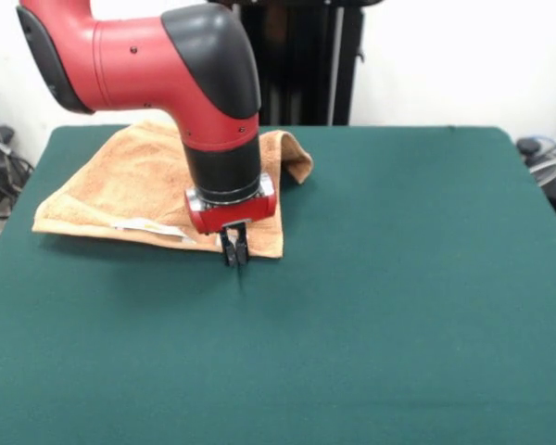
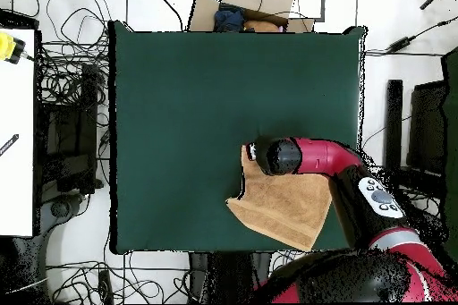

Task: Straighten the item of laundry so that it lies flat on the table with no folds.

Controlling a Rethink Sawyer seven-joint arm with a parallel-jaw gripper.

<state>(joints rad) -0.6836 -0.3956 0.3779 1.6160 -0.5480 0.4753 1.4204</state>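
The orange-tan towel (image 1: 130, 190) lies on the far left part of the green table (image 1: 398, 306), bunched and folded over at its far right corner. A white label (image 1: 148, 225) shows at its near hem. My gripper (image 1: 234, 252) points straight down at the near hem, close to the towel's near right corner. Its fingers are close together on the hem's edge, with the tips low at the table. In the overhead view the towel (image 2: 282, 205) lies near the robot's side of the table (image 2: 179, 96), and my gripper (image 2: 253, 151) is over its corner.
Cables and boxes (image 2: 63, 131) lie on the floor beside the table. A cardboard box (image 2: 250, 11) stands beyond the table's far edge. The robot's black pedestal (image 1: 301, 60) stands behind the towel.
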